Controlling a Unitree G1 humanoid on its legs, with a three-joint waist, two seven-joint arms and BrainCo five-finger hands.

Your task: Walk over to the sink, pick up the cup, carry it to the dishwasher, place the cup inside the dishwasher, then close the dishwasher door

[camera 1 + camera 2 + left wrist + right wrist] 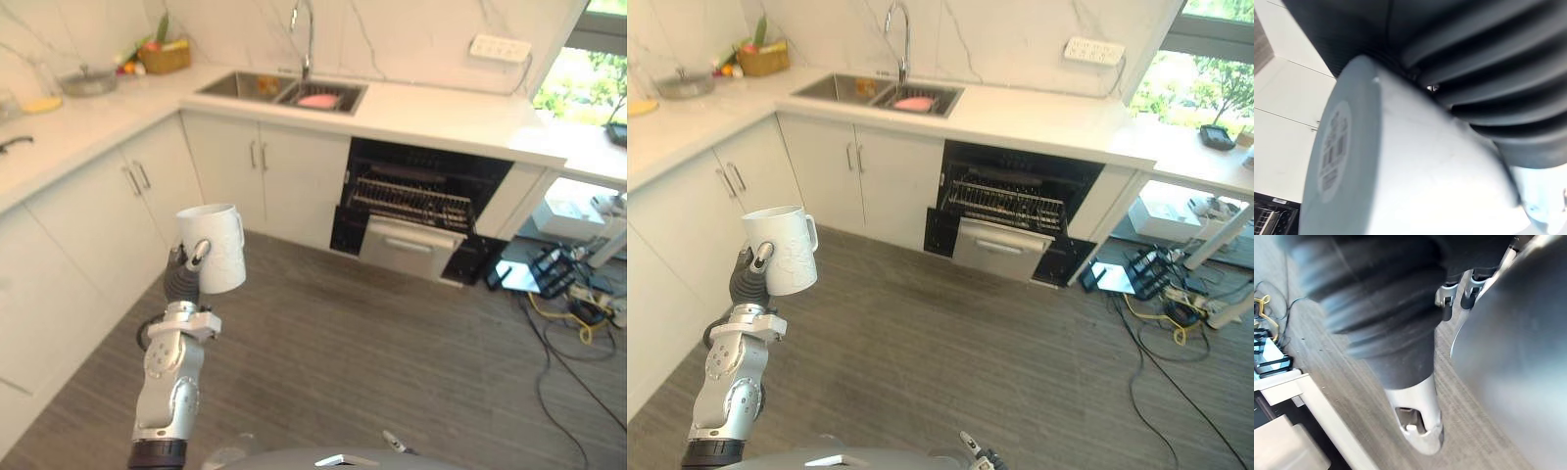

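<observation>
The cup (pixel 217 245) is white and tall, with a faint raised pattern on its side, a handle on the side away from the hand, and a round label on its base (the left wrist view looks straight at it). It is upright in the air over the floor (pixel 372 362), just in front of the white cabinets (pixel 265 171). The left hand (pixel 196 257) grips it from the side, a silver-tipped digit pressed across the wall.

Ahead and well apart stands the dishwasher (pixel 421 211), under the table (pixel 441 113). Its dark cavity is open, a wire rack (pixel 411 201) shows inside, and the silver door (pixel 409 247) leans out below the rack. To its left the sink (pixel 284 90) is set in the table, with something pink (pixel 316 100) in the right basin. In the far corner sit a basket (pixel 164 57) of produce and a lidded pot (pixel 86 82).

The floor between cup and dishwasher is bare grey plank; cords and boxes (pixel 573 294) crowd the right side past the dishwasher.

The right hand (pixel 1396 333) hangs low over the floor; it is wide open.
</observation>
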